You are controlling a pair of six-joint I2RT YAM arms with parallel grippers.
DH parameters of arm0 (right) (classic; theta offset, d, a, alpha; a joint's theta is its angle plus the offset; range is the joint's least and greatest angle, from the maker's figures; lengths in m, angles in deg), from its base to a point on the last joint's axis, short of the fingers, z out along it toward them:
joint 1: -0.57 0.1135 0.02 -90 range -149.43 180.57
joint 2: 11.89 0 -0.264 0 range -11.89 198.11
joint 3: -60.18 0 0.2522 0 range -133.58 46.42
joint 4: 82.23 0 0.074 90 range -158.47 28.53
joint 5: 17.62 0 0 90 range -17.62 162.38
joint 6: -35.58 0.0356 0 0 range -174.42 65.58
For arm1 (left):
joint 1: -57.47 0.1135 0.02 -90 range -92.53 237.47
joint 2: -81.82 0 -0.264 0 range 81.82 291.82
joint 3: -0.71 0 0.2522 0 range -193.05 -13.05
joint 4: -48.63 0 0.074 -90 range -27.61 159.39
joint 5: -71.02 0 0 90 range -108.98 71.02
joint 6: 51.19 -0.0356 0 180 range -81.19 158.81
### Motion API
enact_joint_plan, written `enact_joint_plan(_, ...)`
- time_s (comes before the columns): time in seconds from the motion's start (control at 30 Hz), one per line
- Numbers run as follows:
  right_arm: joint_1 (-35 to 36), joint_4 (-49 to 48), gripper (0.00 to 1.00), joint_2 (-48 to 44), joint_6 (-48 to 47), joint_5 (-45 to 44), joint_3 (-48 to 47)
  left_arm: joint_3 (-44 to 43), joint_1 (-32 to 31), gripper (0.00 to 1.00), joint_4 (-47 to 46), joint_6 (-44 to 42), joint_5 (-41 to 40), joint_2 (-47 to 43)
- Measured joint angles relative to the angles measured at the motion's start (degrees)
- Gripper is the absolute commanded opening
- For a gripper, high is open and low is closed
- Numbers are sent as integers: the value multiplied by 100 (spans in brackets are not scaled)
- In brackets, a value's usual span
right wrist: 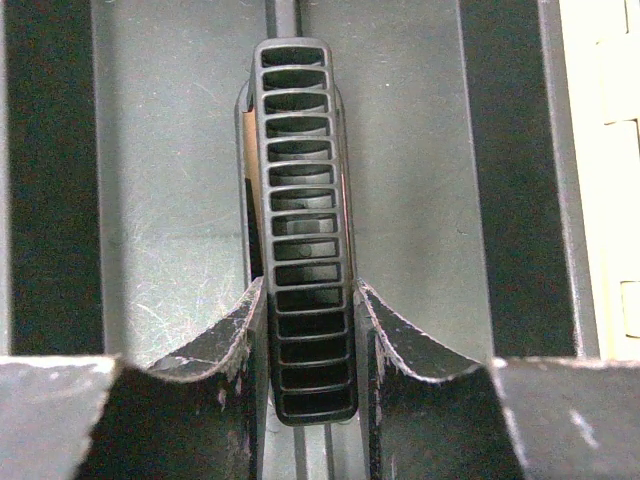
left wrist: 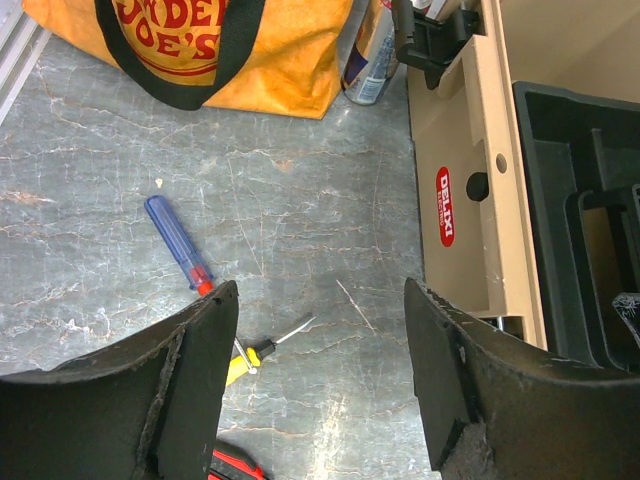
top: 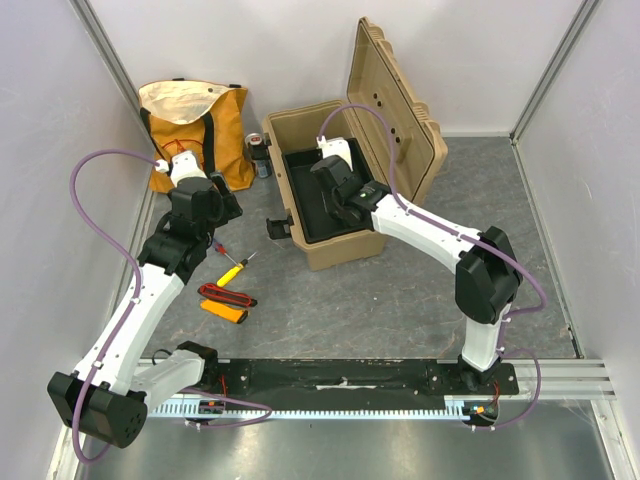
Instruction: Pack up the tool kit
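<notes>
Gray table [top: 400,290] is spread with tools: a blue screwdriver [left wrist: 175,240], a yellow screwdriver [top: 231,274] and a red-and-black hand tool are laid near the left fingers [left wrist: 150,400], which are held open. Further right, the open toolbox [top: 340,250] is set; its tray handle [right wrist: 305,230] is gripped by the right fingers [right wrist: 220,350].

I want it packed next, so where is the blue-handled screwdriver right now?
In the left wrist view the blue-handled screwdriver lies flat, left of the tan toolbox, between the orange tote bag and the yellow-handled screwdriver.
</notes>
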Motion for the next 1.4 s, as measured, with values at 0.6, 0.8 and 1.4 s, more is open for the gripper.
enact_joint_plan(0.6, -66, 393, 81, -1073, 269, 68, -168, 2, 11, 79, 111, 59, 125, 42)
enact_joint_plan(0.8, -63, 219, 81, -1856, 236, 426, 0, 52, 173, 79, 326, 304, 208, 44)
enact_joint_plan(1.4, -63, 367, 77, -4503, 293, 2085, 844, 1749, 1349, 56, -197, 1886, 1003, 1888)
